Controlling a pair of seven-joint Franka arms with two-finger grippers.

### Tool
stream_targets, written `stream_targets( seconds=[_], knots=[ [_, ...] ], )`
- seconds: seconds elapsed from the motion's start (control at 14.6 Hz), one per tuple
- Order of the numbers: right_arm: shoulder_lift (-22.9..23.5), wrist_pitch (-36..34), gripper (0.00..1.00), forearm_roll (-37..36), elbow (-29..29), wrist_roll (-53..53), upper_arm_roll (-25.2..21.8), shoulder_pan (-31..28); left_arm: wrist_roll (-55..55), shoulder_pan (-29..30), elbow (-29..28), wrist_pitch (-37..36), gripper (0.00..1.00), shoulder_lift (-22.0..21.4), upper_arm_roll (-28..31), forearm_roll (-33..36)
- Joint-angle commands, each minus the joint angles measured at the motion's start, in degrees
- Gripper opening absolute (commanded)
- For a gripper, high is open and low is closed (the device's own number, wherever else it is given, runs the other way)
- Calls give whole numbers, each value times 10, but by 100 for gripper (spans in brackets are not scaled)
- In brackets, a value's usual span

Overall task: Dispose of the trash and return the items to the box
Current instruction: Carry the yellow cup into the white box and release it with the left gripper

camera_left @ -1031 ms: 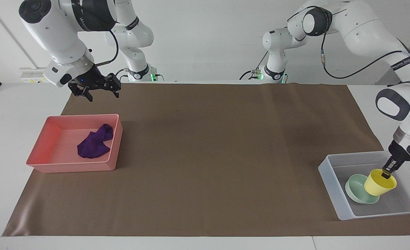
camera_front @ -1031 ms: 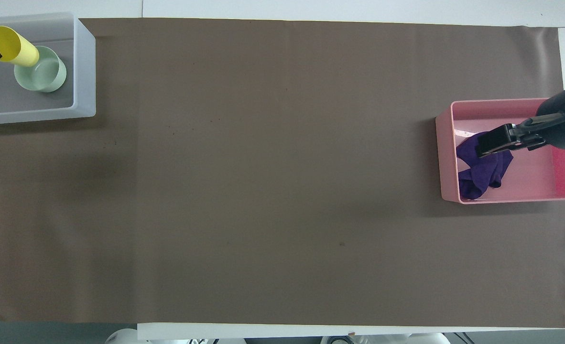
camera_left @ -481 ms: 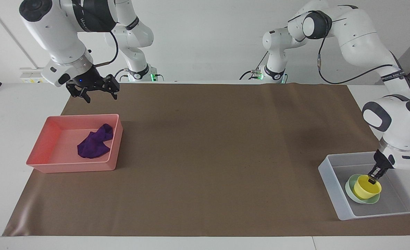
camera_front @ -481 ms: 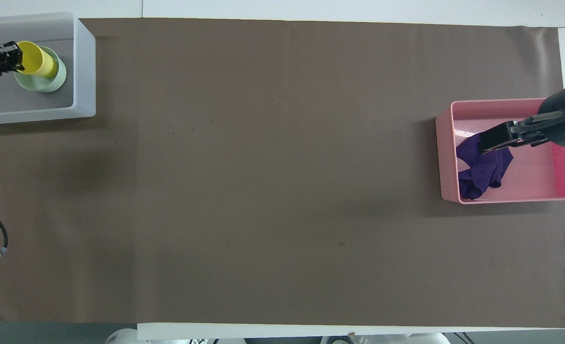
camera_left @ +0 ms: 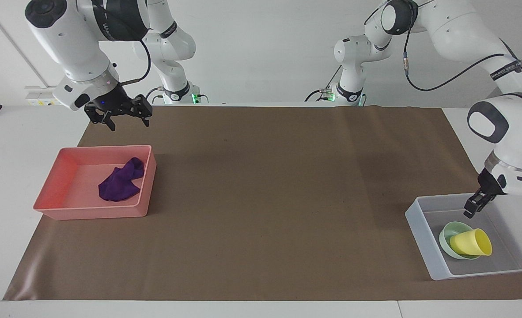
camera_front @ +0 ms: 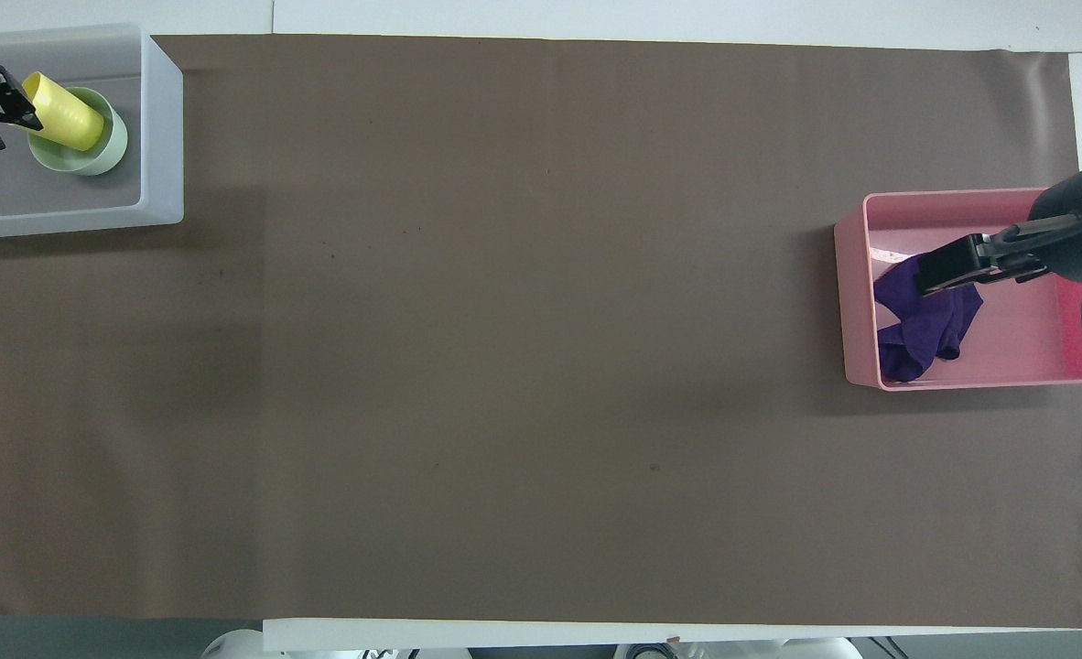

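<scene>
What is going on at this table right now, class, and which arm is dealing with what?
The sorting looks nearly finished. The purple cloth lies in the pink tray at the right arm's end, with the right hand open in the air above the mat, near that tray. At the left arm's end, the yellow cup lies tipped on its side in the green bowl inside the white box. The left hand hangs open just above them, holding nothing.

Bright even light, soft shadows, sharp focus
</scene>
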Motion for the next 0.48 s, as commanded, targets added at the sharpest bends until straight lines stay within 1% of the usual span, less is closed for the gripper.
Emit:
stream_targets(
  seconds=[0.0, 0.14, 0.21, 0.27, 0.34, 0.41],
  knots=[
    [-15, 17, 99, -7, -18, -6, 4, -3, 11, -20, -25, -44, 100, -42, 5, 7],
    [-12, 9, 100, -7, -12, -8, 4, -3, 15, -25, -28, -106, 100, -80, 0, 7],
    [-9, 3, 100, -7, -6, -9, 4, -5, 13, -31, -43, -145, 100, -103, -3, 6],
    [-7, 0, 100, -7, 1, -10, 4, -9, 13, -61, -86, -152, 100, -133, 0, 6],
    [-5, -6, 100, -7, 9, -10, 4, -9, 16, -84, -133, -152, 100, -173, 1, 13],
    [-1, -10, 100, -8, 14, -10, 4, -9, 20, -93, -163, -159, 100, -208, -2, 30]
  ],
)
